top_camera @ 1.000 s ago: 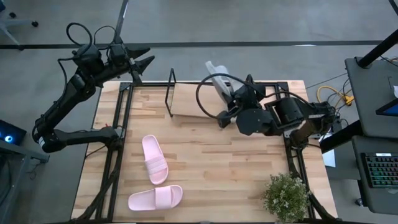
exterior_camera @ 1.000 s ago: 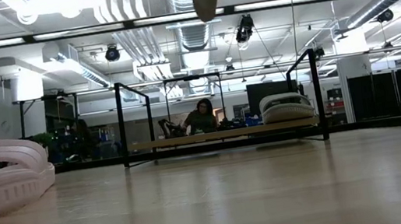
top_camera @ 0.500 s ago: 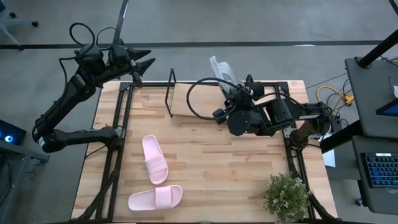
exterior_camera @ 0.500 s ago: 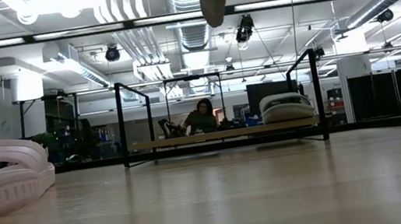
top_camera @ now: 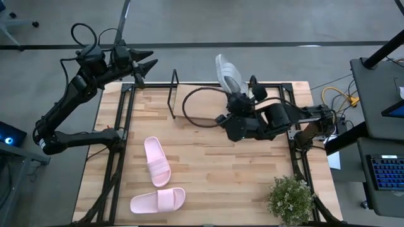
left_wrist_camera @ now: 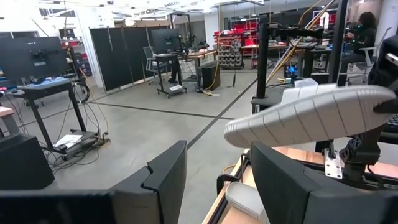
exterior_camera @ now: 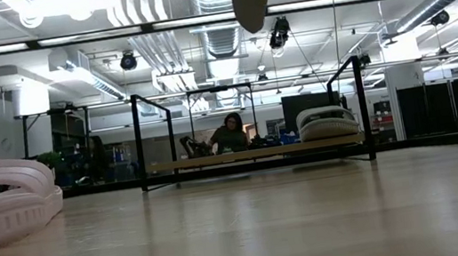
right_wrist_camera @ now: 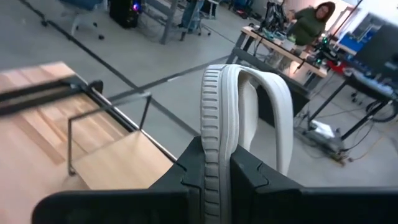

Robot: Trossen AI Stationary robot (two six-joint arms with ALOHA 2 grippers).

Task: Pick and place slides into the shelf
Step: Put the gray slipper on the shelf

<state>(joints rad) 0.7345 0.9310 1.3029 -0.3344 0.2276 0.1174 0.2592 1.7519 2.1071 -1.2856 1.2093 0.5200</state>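
The right gripper (right_wrist_camera: pixel 216 163) is clamping a grey slide (top_camera: pixel 228 77) by its sole edge, holding it high above the shelf (top_camera: pixel 189 101), probably so it clears the frame. The left gripper (top_camera: pixel 146 63), fingers apart and empty, is waiting off the table's far-left corner; the pink slides (top_camera: pixel 157 161) are lying near the front

Two dark fingers (left_wrist_camera: pixel 165 180) of the left gripper (left_wrist_camera: pixel 217 180) stand apart in the foreground with nothing between them. Beyond them a light grey slide (left_wrist_camera: pixel 311 115) hangs in the air, sole showing, held at its far end by the other arm (left_wrist_camera: pixel 373 134). Behind lies a workshop floor with desks (left_wrist_camera: pixel 50 87), monitors and dark partitions.
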